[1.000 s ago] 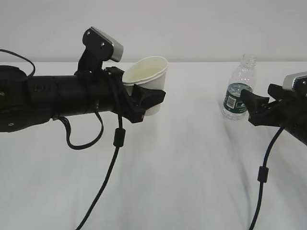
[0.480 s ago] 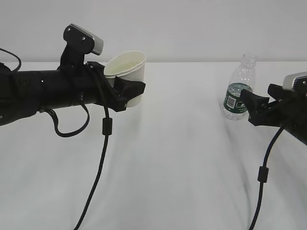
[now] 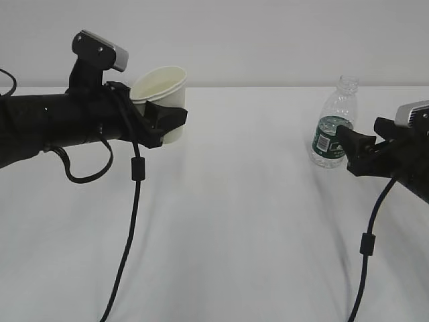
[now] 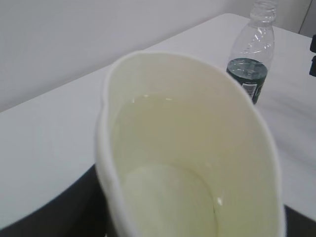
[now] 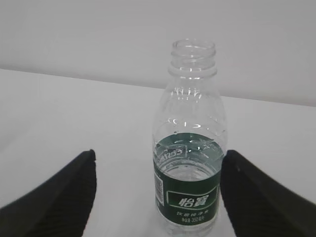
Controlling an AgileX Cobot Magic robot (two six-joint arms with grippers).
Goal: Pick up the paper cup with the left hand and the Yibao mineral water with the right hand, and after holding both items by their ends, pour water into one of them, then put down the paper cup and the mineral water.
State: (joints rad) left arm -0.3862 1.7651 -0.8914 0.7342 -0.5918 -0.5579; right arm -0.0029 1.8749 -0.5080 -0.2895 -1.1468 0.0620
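Note:
The white paper cup (image 3: 163, 94) hangs above the table at the left, tipped a little, with my left gripper (image 3: 164, 121) shut on its lower wall. In the left wrist view the paper cup (image 4: 197, 148) fills the frame, showing its cream inside, and the dark jaws show on both sides of it at the bottom. The Yibao mineral water (image 3: 333, 127), uncapped, stands upright on the table at the right with water up to its green label. My right gripper (image 3: 348, 151) is open at label height. In the right wrist view the bottle (image 5: 190, 163) stands between the fingers (image 5: 59, 197), close to the right one.
The white table (image 3: 234, 221) runs back to a plain white wall. A black cable (image 3: 134, 201) hangs from the left arm down to the front edge. Another cable (image 3: 365, 248) hangs from the right arm. The bottle (image 4: 252, 54) also shows far right in the left wrist view.
My left arm has carried the cup to the left. The right gripper and the bottle have not moved.

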